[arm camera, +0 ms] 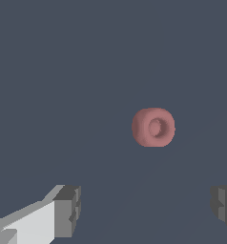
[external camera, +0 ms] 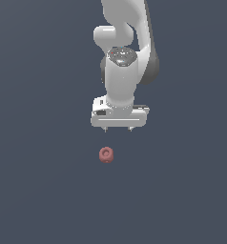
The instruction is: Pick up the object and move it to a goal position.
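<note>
Exterior view, fingers [external camera: 118, 129] spread wide, apart from pinkish-red dimpled object [external camera: 106, 155], no readable writing.

— What colour was the object [external camera: 106, 155]?
— Dusty pinkish-red, matte (a darker dimple at its centre).
— And the gripper [external camera: 118, 128]?
— White, with grey fingertips [arm camera: 67, 209]; the ground [external camera: 39, 190] was plain slate blue-grey.

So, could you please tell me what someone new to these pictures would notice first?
Most striking is the white arm reaching down the middle of the exterior view, its pincer open and empty. Next is the small pinkish-red object, a rounded lump with a central dimple, lying alone on the dark grey surface just below the pincer. In the wrist view it sits beyond the spread fingertips, untouched.
</note>
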Controlling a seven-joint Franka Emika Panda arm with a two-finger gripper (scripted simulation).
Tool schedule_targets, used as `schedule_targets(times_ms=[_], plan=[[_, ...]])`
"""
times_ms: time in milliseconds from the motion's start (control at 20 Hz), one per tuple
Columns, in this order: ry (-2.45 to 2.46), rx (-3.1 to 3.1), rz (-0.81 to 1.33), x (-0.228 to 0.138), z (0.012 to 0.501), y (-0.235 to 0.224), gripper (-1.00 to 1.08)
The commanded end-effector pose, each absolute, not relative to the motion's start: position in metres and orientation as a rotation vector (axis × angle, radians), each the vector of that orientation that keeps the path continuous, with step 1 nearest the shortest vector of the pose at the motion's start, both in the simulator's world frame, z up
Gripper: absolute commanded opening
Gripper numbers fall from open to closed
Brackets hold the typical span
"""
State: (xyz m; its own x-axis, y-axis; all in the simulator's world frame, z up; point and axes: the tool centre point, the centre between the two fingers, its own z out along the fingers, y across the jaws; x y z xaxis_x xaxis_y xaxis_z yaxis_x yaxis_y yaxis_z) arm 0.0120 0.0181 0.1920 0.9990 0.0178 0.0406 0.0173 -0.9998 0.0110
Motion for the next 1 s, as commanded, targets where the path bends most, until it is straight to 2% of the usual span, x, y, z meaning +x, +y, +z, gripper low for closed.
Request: schedule_targets(times_ms=[0,450,950], plan=[[0.028,3.130,0.064,0.012,0.192,0.018,1.00],[0.075,3.158,0.072,0.014,0.205,0.047,1.00],[0.070,3.157,0.069,0.017,0.199,0.042,1.00]])
